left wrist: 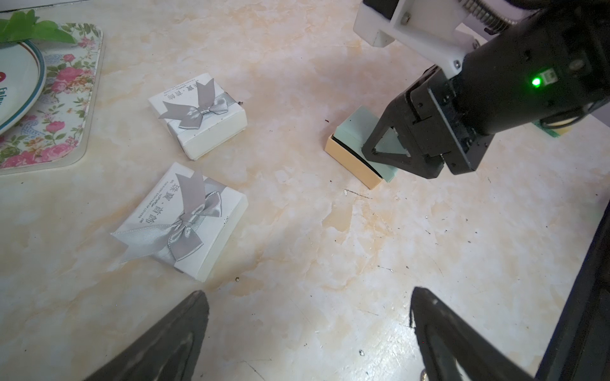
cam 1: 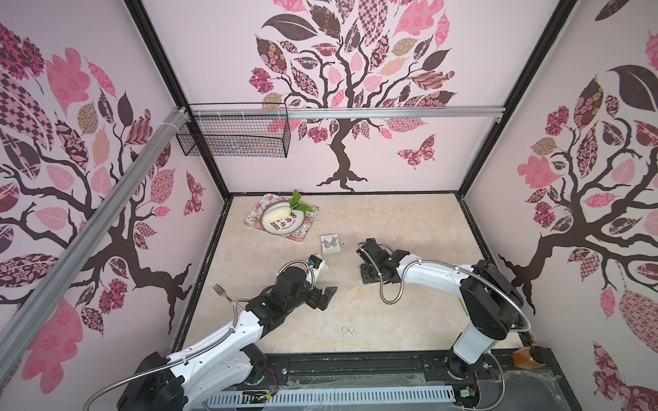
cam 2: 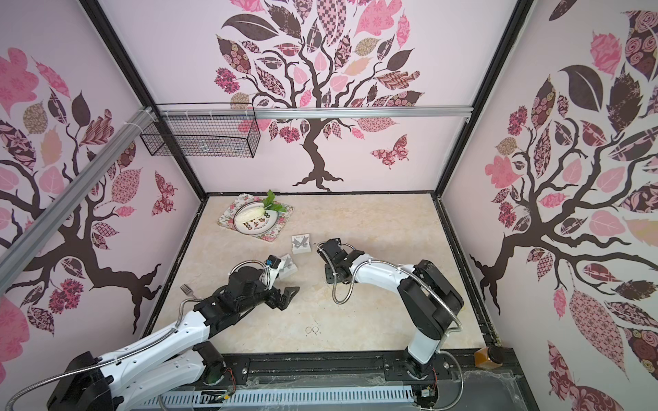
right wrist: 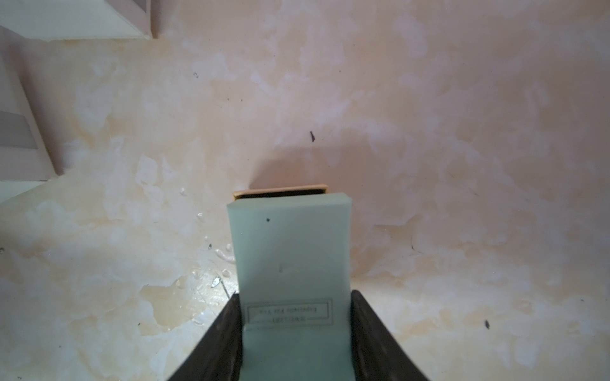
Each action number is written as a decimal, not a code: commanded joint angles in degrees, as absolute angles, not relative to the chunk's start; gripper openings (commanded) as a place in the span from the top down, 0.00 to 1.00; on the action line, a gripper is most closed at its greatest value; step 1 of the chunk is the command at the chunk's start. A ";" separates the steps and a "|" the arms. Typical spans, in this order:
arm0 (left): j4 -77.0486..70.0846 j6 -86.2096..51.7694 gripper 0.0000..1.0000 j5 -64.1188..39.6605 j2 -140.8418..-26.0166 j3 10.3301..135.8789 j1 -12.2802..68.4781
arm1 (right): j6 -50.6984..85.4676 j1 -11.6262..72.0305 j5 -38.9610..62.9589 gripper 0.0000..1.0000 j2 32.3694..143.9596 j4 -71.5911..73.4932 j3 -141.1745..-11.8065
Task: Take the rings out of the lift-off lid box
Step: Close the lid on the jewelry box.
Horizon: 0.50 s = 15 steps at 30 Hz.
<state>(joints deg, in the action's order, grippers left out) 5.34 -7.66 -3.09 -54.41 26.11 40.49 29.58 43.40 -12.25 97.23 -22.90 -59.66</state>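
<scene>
The lift-off lid box has a tan base [left wrist: 355,161] and a pale green lid [right wrist: 290,244]. My right gripper [right wrist: 294,295] is shut on the lid, one finger against each side. The lid sits askew on the base, and a dark gap shows at the base's far rim [right wrist: 280,190]. What lies inside is hidden. In both top views the right gripper [cam 1: 368,275] points down and covers the box. Two thin silvery rings [cam 1: 348,330] [cam 2: 312,330] lie side by side on the table near the front. My left gripper [left wrist: 307,293] [cam 1: 328,296] hovers open over bare table, holding nothing.
Two white boxes with grey bows [left wrist: 198,115] [left wrist: 185,221] lie left of the green box. A plate on a floral tray [cam 1: 309,217] sits at the back left, a fork [cam 1: 220,291] by the left wall. An orange bottle [cam 1: 527,357] stands at the front right corner.
</scene>
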 commanded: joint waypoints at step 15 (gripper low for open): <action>3.78 -7.24 0.02 -3.24 -54.21 24.61 40.29 | 30.32 43.64 -13.01 0.49 98.83 -22.41 -62.60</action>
<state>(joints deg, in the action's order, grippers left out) 5.21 -7.66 -3.09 -54.41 26.11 40.49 29.56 43.40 -12.23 97.23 -22.63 -59.99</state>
